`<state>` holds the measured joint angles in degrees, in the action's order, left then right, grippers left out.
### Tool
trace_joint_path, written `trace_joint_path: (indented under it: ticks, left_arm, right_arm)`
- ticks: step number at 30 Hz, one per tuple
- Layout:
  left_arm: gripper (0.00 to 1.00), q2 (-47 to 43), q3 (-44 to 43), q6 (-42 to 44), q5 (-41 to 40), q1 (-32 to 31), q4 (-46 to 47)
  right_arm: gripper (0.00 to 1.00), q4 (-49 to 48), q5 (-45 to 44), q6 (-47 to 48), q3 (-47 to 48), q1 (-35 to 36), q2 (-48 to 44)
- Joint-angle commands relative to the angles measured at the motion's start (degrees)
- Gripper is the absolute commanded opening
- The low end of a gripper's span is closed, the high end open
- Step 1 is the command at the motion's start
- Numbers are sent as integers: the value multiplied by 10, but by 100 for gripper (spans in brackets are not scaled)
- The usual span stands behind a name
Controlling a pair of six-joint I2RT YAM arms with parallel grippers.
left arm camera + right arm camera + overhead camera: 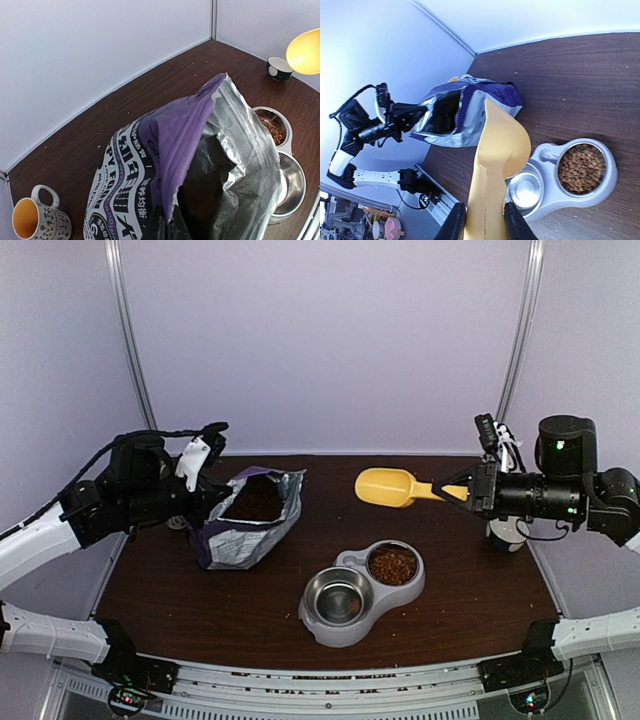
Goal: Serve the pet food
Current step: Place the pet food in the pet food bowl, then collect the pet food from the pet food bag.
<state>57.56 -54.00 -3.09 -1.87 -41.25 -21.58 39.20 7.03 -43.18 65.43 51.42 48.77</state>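
right pincer (485,222): clamped on the handle of the yellow scoop (390,486), which it holds level in the air to the right of the bag (240,540), bowl end pointing at the bag.
left pincer (167,225): closed on the bag's rim, propping the mouth open and tilted toward the scoop.
kibble (393,565): one heap fills the far right well of the double dish (350,560). more lies dark inside the bag mouth. the near steel well holds none.
scoop load: no kibble shows in it from above, and the right wrist view shows none either.
step, as i judge it: between dips, either going to the bag for more or finished with one well.
handling: the kibble is dry, light, hard pellets in a loose mass. it pours, rolls and bounces off steel, and cannot be pinched.
where to take it: only with the scoop, pushed low into the mass and lifted level.
hold points: scoop by its handle, bag by its rim. the foil is thin and crinkly and would likely slump if let go.
risk: a tilt would scatter pellets over the counter (150,590), and the bag rim may snag the scoop.
others: a mug (37,220) near the bag and a small cup (279,67) at the far right, both apart from the work.
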Motion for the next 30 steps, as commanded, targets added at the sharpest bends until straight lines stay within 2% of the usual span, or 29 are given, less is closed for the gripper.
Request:
trace_joint_path:
  ticks: [1,5,9,16,22,30]
  left_arm:
    - [0,-25,2,-4,5,3,29]
    - [0,-32,5,-6,9,3,33]
    - [0,-27,6,-7,23,3,37]
    - [0,-21,5,-4,40,3,41]
    - [0,-20,11,-1,54,3,47]
    - [0,-6,7,-1,78,2,48]
  right_arm:
    - [0,-126,37,7,19,45,37]
    - [0,-170,37,25,39,86,80]
    - [0,-158,12,59,74,124,131]
    - [0,-90,-50,98,165,145,207]
    - [0,15,-94,139,258,155,328]
    - [0,94,-144,146,348,157,455]
